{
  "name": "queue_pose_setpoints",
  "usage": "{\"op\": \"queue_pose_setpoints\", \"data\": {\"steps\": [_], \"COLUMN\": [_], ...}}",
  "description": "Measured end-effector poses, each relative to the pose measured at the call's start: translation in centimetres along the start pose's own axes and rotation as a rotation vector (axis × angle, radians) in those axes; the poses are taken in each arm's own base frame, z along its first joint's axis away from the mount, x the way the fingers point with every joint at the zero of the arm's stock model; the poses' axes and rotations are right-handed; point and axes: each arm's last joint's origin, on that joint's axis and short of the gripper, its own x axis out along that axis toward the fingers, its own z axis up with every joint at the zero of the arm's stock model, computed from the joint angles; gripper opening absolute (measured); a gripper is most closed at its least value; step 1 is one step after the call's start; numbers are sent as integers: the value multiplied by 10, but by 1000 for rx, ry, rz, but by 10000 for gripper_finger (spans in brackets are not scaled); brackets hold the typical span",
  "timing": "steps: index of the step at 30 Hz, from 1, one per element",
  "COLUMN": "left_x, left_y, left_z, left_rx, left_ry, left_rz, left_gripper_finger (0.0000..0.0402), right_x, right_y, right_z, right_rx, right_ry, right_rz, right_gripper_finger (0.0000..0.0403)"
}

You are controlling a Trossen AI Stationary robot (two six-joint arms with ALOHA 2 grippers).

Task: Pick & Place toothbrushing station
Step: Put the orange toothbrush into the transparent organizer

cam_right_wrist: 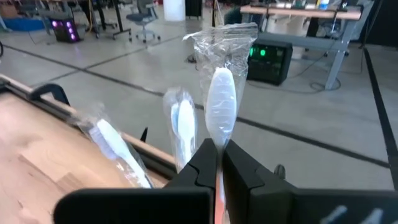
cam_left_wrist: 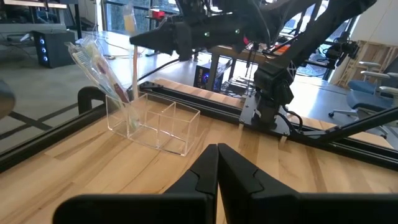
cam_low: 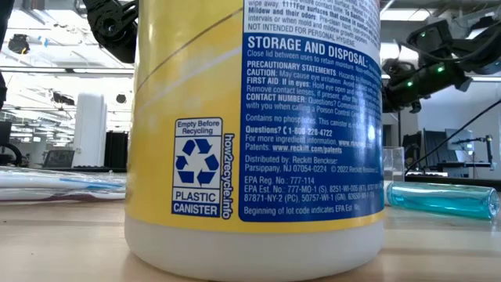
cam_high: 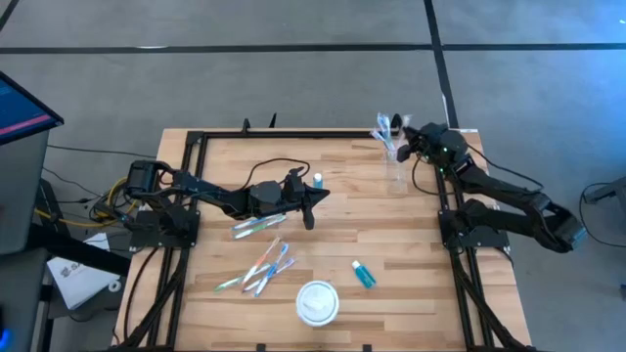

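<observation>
A clear compartment holder (cam_left_wrist: 155, 124) stands at the table's far right (cam_high: 396, 164), with two wrapped toothbrushes (cam_left_wrist: 99, 62) leaning in it. My right gripper (cam_right_wrist: 217, 149) is above the holder, shut on a third wrapped toothbrush (cam_right_wrist: 221, 102). My left gripper (cam_left_wrist: 217, 149) is shut and holds nothing. It hangs over the table's middle (cam_high: 315, 198), pointing at the holder. Several more toothbrushes (cam_high: 262, 266) and a blue-and-white tube (cam_high: 363, 274) lie flat on the near half of the table. A second small tube (cam_high: 317, 180) is beside my left gripper. My right gripper pinches the wrapped toothbrush between its two fingers, on the handle just below the head (cam_right_wrist: 219, 144). The fingers are about level and lie across the brush. The brush stands upright, its head above the fingers. Its lower end (cam_left_wrist: 133, 118) reaches down into the holder's end compartment.
A round white disc (cam_high: 318, 301) sits near the table's front edge. A yellow canister (cam_low: 250, 133) fills most of the low view; beside it lies the blue tube (cam_low: 442, 200). A black frame rail (cam_high: 313, 134) runs along the far and side edges.
</observation>
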Motion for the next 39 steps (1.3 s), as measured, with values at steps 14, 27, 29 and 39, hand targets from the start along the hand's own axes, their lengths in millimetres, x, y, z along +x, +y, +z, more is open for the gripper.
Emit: {"op": "queue_pose_setpoints", "data": {"steps": [14,27,29,39], "left_x": [0,0,0,0], "left_y": [0,0,0,0], "left_z": [0,-1,-1,-1], "left_rx": [0,2,2,2], "left_ry": [1,6,7,8], "left_rz": [0,1,1,1], "left_gripper_finger": [0,0,0,0], "right_x": [18,24,24,24], "right_y": [2,4,4,4], "right_z": [-16,-23,-23,-28], "right_rx": [-3,-5,-4,-2], "right_ry": [77,109,115,147], "right_rz": [22,53,64,80], "right_gripper_finger": [0,11,23,57]}}
